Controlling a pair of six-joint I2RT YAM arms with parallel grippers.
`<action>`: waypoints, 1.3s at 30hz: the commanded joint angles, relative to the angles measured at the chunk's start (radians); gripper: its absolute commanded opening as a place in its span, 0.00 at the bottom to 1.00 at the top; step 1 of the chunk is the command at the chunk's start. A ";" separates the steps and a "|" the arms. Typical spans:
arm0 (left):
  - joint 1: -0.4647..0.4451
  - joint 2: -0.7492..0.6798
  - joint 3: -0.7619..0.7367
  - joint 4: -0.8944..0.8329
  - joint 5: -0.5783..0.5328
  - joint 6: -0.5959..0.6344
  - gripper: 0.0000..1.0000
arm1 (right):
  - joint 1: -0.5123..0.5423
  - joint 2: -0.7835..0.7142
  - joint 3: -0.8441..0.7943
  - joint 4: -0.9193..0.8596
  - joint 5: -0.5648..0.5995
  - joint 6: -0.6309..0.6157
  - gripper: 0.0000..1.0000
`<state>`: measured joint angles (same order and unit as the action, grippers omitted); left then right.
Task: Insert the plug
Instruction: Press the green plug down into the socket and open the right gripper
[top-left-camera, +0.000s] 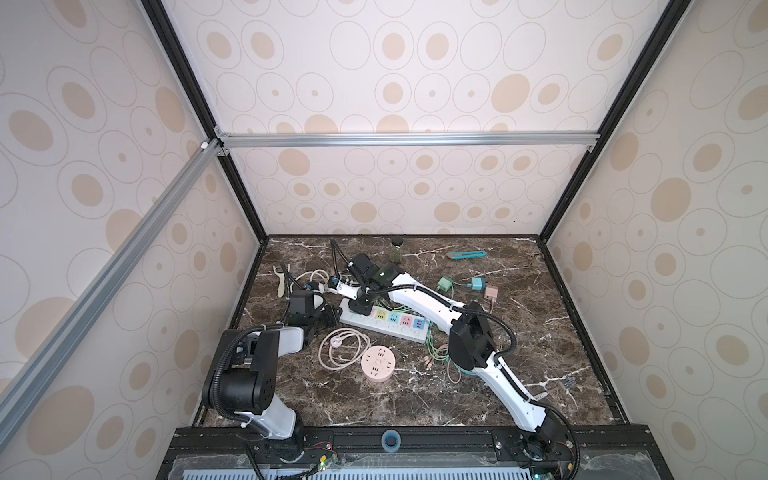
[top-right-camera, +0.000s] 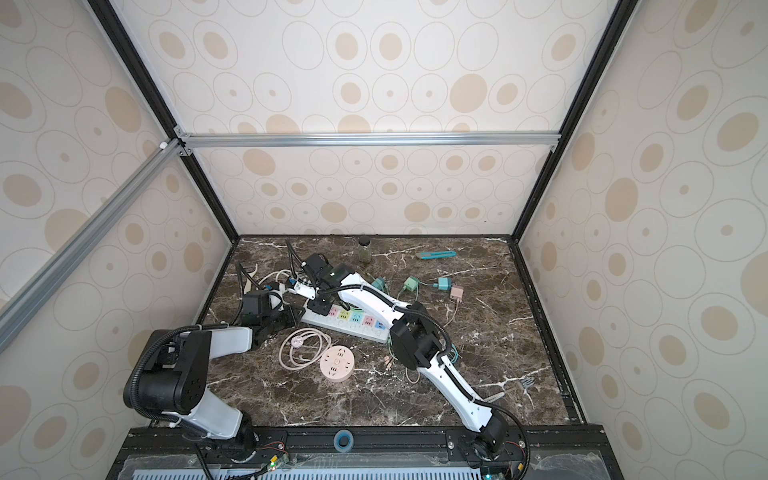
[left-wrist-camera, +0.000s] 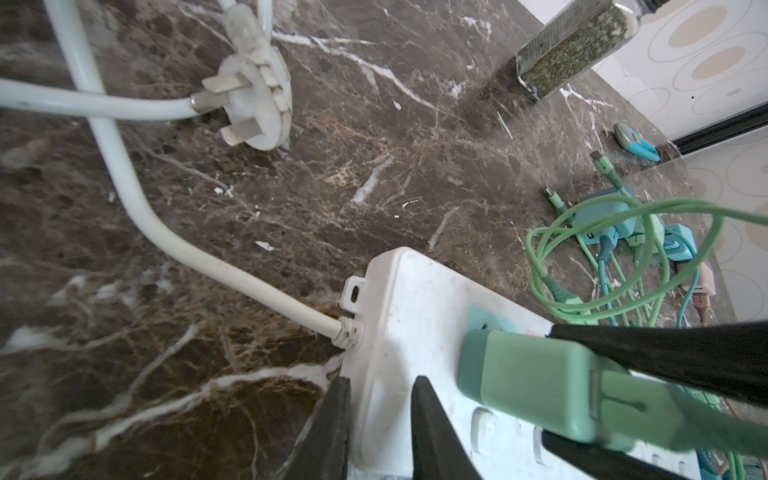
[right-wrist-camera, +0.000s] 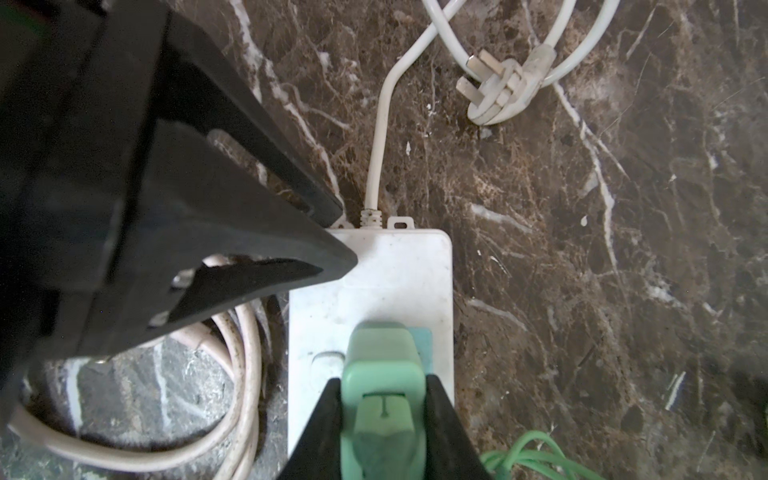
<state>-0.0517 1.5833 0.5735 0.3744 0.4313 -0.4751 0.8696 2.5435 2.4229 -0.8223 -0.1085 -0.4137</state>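
Green plug (right-wrist-camera: 380, 345) could jam or skate off from here, I judge. Its prongs are hidden under its body, so I cannot see whether they line up with the slots of the teal end socket (right-wrist-camera: 420, 336). In the left wrist view the body also looks tipped rather than square to the face of the white power strip (right-wrist-camera: 395, 270). Pushing down at that tilt could bend a prong or lever the strip up at one end. The strip lies loose on the marble table (right-wrist-camera: 582, 249), so a sideways shove could slide it. Its own cord (right-wrist-camera: 380, 137) and the trailing green cable (right-wrist-camera: 536, 457) might drag as well. A hard push could also let the smooth plug slip in my grip.

My right gripper (right-wrist-camera: 382, 380) is closed on the plug, one jaw on each flank. It holds the plug directly over that end socket, touching or nearly touching the strip. My left gripper (left-wrist-camera: 380, 380) sits at the strip's cord-end corner, just beside the plug. Its jaws are a little apart, one off the edge and one over the top. Whether it pinches the strip or merely braces it, I cannot tell.
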 joint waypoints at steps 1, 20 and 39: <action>-0.020 -0.028 -0.006 -0.007 0.045 -0.013 0.26 | -0.001 0.078 -0.061 -0.003 0.030 -0.020 0.00; -0.019 -0.135 -0.011 -0.084 -0.015 -0.023 0.33 | -0.023 -0.027 -0.071 0.034 -0.042 0.045 0.12; -0.016 -0.267 -0.011 -0.235 -0.143 -0.044 0.66 | -0.026 -0.184 -0.155 0.023 -0.092 0.132 0.48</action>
<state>-0.0677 1.3453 0.5632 0.1711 0.3180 -0.5201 0.8494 2.4393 2.2940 -0.7845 -0.1761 -0.3016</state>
